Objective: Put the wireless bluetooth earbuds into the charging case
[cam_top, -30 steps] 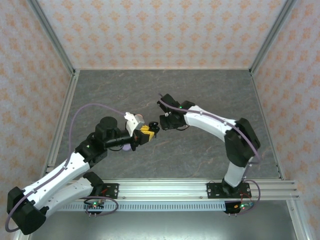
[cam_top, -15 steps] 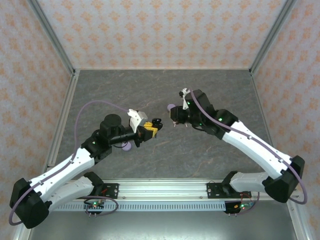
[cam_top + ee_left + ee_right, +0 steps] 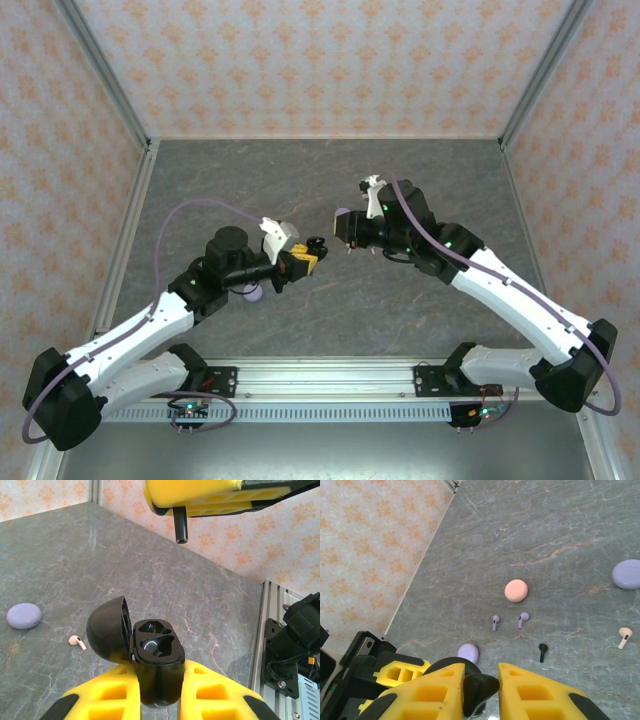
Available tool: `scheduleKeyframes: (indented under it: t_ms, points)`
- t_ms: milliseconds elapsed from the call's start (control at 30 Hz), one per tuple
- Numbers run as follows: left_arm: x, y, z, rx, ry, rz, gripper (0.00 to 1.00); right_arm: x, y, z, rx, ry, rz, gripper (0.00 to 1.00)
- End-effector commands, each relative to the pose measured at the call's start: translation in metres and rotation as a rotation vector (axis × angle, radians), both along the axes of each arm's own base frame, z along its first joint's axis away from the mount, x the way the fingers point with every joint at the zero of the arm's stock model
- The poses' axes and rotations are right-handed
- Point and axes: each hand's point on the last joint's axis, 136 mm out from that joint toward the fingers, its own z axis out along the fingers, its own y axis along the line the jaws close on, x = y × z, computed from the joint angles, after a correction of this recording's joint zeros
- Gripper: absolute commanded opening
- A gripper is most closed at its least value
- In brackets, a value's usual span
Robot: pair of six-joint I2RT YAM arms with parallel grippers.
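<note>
Black plastic sits in both grips. The left gripper (image 3: 157, 692) is clenched on the lower half of the case (image 3: 156, 652) and holds it off the table (image 3: 65, 555). The lid is swung open to the left and the two wells are turned up, which I judge is meant to give the other arm a clear way in. The right gripper (image 3: 481, 677) is pinched shut on a black bud (image 3: 180, 526) by its head, so the stem is bare for seating. In the top view the two grippers meet mid-table, close but apart. The black bud's long axis runs along its stem, which juts straight out of the fingers with its tip aimed toward the case. It hangs over the wells with a gap between, a little right of them in the left wrist view. I cannot tell whether either well is already filled. On the table lie two lavender buds (image 3: 495, 622), a spare black bud (image 3: 542, 652) and a pink bud (image 3: 624, 637).
</note>
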Motion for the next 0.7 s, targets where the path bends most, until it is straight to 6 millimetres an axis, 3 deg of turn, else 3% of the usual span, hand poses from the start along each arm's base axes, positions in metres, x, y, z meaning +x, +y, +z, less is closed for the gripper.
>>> scheduleKeyframes:
  t_ms: [0, 667]
  points:
    - [0.006, -0.005, 0.027, -0.042, -0.077, 0.009, 0.00, 0.001, 0.014, -0.005, 0.022, 0.014, 0.017, 0.22]
    - [0.012, -0.005, 0.026, -0.034, -0.055, 0.034, 0.00, -0.002, 0.029, -0.038, -0.048, 0.059, 0.029, 0.21]
